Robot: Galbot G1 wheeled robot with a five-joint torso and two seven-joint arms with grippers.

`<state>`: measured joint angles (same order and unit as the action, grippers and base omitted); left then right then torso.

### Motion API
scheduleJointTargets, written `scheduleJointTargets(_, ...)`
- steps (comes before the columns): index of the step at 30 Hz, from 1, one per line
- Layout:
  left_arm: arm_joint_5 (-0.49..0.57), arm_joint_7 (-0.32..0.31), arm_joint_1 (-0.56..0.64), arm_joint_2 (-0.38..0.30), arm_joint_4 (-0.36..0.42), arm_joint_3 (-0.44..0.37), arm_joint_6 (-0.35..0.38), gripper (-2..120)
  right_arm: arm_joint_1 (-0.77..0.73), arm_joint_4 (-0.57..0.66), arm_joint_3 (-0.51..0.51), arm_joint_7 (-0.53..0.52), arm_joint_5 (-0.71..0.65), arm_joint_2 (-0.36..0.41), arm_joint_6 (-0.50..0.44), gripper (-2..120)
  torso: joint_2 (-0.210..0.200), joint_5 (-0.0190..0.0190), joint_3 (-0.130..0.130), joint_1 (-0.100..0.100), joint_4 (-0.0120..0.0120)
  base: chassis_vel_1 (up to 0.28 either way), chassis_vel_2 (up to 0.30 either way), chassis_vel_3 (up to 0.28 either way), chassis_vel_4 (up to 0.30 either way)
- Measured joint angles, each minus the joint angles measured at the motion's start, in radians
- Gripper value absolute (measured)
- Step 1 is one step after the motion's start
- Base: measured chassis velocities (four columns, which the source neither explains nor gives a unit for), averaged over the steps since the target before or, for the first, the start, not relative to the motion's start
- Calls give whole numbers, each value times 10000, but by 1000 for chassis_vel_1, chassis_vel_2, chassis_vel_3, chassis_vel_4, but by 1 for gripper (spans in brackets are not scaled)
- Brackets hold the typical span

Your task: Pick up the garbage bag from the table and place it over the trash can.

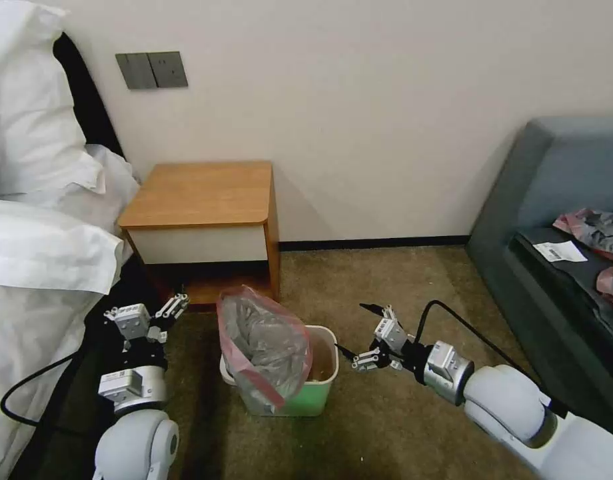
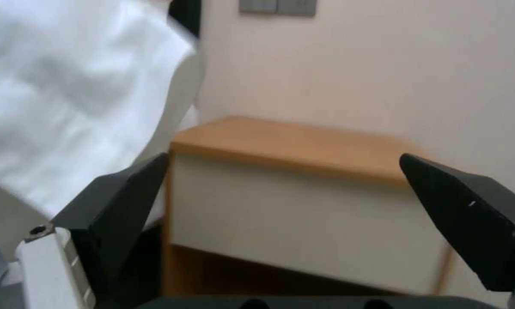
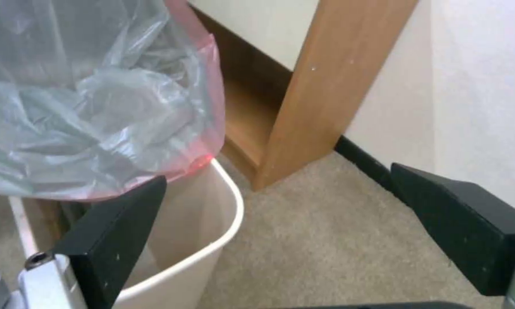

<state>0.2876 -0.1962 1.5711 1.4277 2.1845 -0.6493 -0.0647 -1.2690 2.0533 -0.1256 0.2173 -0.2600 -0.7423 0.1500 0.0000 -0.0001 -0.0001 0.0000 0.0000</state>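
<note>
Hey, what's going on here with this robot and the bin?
The garbage bag sits on the trash can on the carpet, draped over the side nearer the robot's left; the other side of the rim is bare. Neither gripper holds it. The left gripper hangs open near the table, and the right gripper hangs open beside the can.

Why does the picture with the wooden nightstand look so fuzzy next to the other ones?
Left wrist view: soft all over, the table and white bedding smeared, the left gripper open. Right wrist view: crisper, a pink glow where light passes the garbage bag rim above the trash can. Head view: even light, soft shadow beside the table.
</note>
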Motion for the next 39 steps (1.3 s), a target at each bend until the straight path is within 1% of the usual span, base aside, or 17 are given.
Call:
scheduleJointTargets(1, 608, -99, 119, -141, 518, 35, 492, 100, -103, -24, -109, 0, 55, -97, -92, 100, 0, 1, 0, 0, 0, 0, 0, 0, 0)
scheduleJointTargets(3, 924, -159, 171, -220, 802, 50, 731, 100, -157, -41, -156, 0, 84, -140, -136, 100, 0, -1, 0, 0, 1, 0, 0, 0, 0)
scheduleJointTargets(5, 2392, -327, 381, -606, 2059, 123, 1821, 100, -361, -95, -318, 1, 227, -387, -299, 100, 0, 4, 0, 0, 0, 0, 0, 0, 0)
scheduleJointTargets(6, 2892, -347, 434, -733, 2396, 144, 2169, 100, -418, -110, -361, 1, 290, -503, -351, 100, 0, 4, 0, 0, 0, 0, 0, 0, 0)
scheduleJointTargets(7, 2892, -347, 434, -733, 2396, 144, 2169, 100, -418, -110, -361, 1, 290, -503, -351, 100, 0, 4, 0, 0, 0, 0, 0, 0, 0)
scheduleJointTargets(9, 3842, -398, 484, -912, 2869, 162, 2804, 100, -488, -132, -392, 6, 386, -657, -420, 100, 1, 3, 0, 0, 1, 0, 0, 0, 0)
scheduleJointTargets(10, 5149, -504, 507, -1144, 3187, 168, 3775, 100, -549, -160, -405, 14, 510, -890, -513, 100, 0, 6, -1, 0, 0, 0, 0, 0, 0)
scheduleJointTargets(11, 5149, -504, 507, -1144, 3187, 168, 3775, 100, -549, -160, -405, 14, 510, -890, -513, 100, 0, 6, -1, 0, 0, 0, 0, 0, 0)
scheduleJointTargets(13, 6184, -478, 507, -1355, 3259, 172, 4655, 100, -588, -198, -405, 21, 628, -1145, -602, 100, 0, -2, 1, 0, -1, 0, 0, 0, 0)
scheduleJointTargets(14, 6184, -478, 507, -1355, 3259, 172, 4655, 100, -588, -198, -405, 21, 628, -1145, -602, 100, 0, -2, 1, 0, -1, 0, 0, 0, 0)
scheduleJointTargets(15, 7007, -242, 515, -1523, 3273, 177, 5375, 100, -603, -229, -385, 34, 710, -1336, -674, 100, 0, -1, 1, 0, 0, 0, 0, 0, 0)
scheduleJointTargets(16, 7442, -95, 549, -1583, 3273, 203, 5700, 100, -618, -257, -362, 52, 764, -1462, -712, 100, 0, -1, 0, 0, -2, 0, 0, 0, 0)
scheduleJointTargets(17, 7442, -95, 549, -1583, 3273, 203, 5700, 100, -618, -257, -362, 52, 764, -1462, -712, 100, 0, -1, 0, 0, -2, 0, 0, 0, 0)
scheduleJointTargets(20, 7887, 542, 872, -1412, 3255, 360, 5928, 99, -660, -421, -322, 146, 927, -1699, -897, 100, -1, 1, 0, 0, 0, 0, 0, 0, 0)
scheduleJointTargets(22, 7849, 580, 922, -1346, 3239, 399, 5943, 98, -660, -460, -301, 167, 942, -1725, -926, 100, -1, 1, 0, 0, 0, 0, 0, 0, 0)
scheduleJointTargets(34, 7447, 321, 1203, -1086, 3190, 376, 6306, 95, -566, -712, -180, 288, 969, -1870, -1255, 100, -1, 2, 1, 0, 0, 0, 0, 0, 0)
scheduleJointTargets(39, 7061, 319, 1214, -992, 2784, 396, 6415, 95, -515, -736, -139, 325, 976, -1892, -1320, 100, -1, 2, 1, 0, 0, 0, 0, 0, 0)
